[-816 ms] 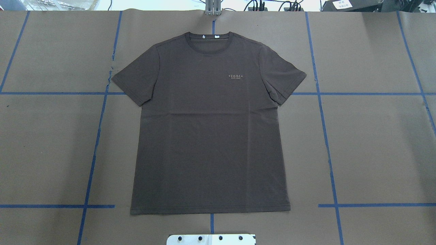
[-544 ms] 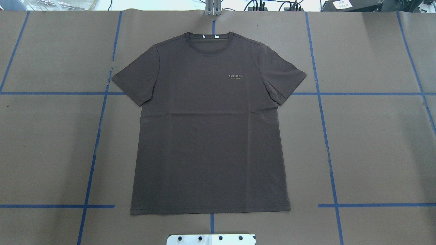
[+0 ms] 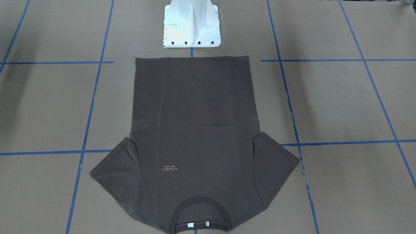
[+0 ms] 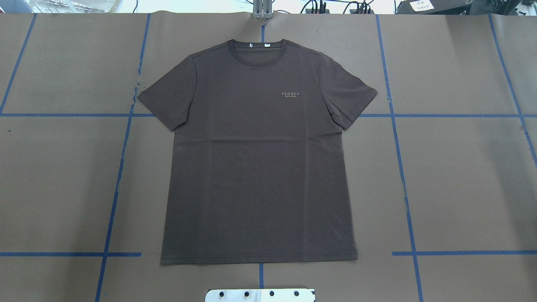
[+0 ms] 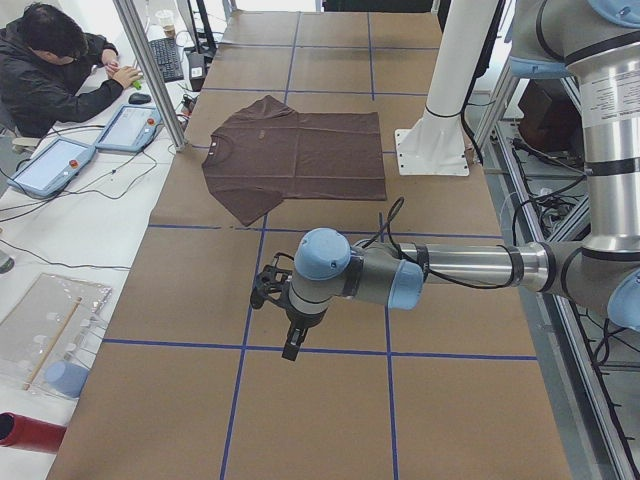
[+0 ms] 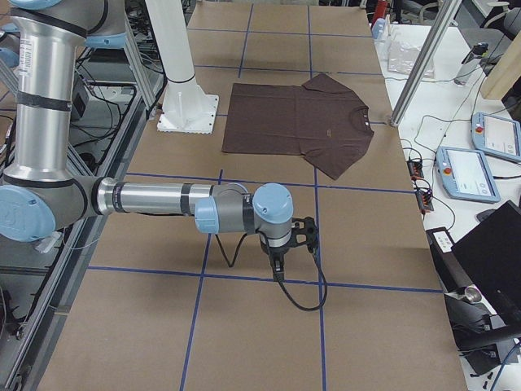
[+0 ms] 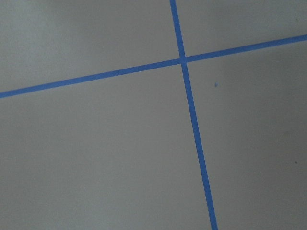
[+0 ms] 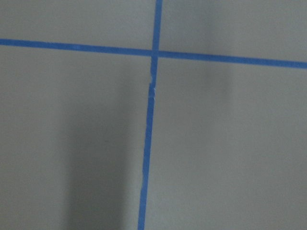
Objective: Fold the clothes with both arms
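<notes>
Dark brown short-sleeved T-shirt flat on brown worktop, hem near white pedestal base. Silver-grey left arm, right arm: ends far from base. Jaws: cannot tell if wide or narrow.

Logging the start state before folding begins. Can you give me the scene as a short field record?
garment: dark brown T-shirt, spread flat, front up, unfolded
collar: at the end away from the white pedestal
left gripper: above bare table, off the shirt; opening unclear
right gripper: above bare table, off the shirt; opening unclear
table: brown paper, blue tape grid
</notes>
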Action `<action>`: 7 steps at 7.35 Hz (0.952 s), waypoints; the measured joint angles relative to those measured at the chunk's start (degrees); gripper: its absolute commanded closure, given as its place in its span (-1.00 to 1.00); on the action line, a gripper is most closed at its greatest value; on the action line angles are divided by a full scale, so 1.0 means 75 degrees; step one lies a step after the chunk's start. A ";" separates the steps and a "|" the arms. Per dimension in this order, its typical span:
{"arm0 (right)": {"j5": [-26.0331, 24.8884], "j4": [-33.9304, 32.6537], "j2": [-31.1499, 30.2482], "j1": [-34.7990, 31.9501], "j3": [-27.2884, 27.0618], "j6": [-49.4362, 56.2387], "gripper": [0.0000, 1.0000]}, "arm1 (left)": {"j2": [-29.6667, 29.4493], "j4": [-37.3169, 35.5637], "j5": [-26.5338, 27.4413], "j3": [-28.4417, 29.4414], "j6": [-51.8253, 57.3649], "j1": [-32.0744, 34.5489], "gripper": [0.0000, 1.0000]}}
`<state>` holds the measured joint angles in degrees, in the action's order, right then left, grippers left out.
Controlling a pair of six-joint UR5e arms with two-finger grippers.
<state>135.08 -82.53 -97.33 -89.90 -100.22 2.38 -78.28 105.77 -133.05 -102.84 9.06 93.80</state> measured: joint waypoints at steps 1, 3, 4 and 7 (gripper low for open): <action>0.0020 0.0466 0.0410 0.0063 0.0147 -0.0012 -1.00 | -0.0365 0.1162 0.0023 0.0161 -0.0019 -0.0005 -1.00; 0.0265 0.1160 0.1061 0.0138 0.0754 -0.0022 -1.00 | -0.1431 0.2983 -0.0017 0.1104 -0.0094 -0.0058 -1.00; 0.0573 0.1431 0.1413 0.0173 0.1118 -0.0035 -1.00 | -0.1760 0.3313 -0.0057 0.1392 -0.0133 -0.0159 -1.00; 0.0145 0.1978 0.2933 0.1264 0.1804 -0.2337 -1.00 | -0.2018 0.3768 -0.0088 0.1558 -0.0657 -0.0576 -1.00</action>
<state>136.17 -67.69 -75.33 -80.42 -86.68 -15.15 -93.41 134.03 -133.71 -91.16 4.14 89.48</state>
